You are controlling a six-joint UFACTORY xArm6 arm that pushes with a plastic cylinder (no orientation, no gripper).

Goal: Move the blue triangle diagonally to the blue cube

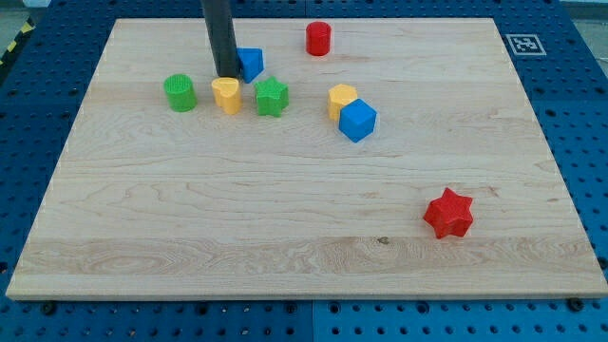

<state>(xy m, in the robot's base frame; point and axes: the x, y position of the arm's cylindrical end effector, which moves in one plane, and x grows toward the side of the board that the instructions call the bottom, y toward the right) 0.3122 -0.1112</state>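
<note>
The board (313, 228) was a pale wooden sheet lying on a blue pegboard table (38, 323), with a black-and-white marker (523, 44) at its top right corner. The rod (219, 33) came down from the view's top, and my tip (226, 74) sat on the board, touching the left side of the blue triangle (251, 64); it is a bare rod with nothing to open or close. The triangle, a small blue wedge partly hidden by the rod, lay near the board's top, left of centre. The blue cube (358, 120) stood well to its lower right, touching a yellow block (342, 98). Between them, just below the triangle, sat a green star (272, 96); a yellow heart (226, 95) lay under my tip and a green cylinder (180, 92) further left. A red cylinder (318, 39) stood at the top, a red star (448, 213) far at the lower right
</note>
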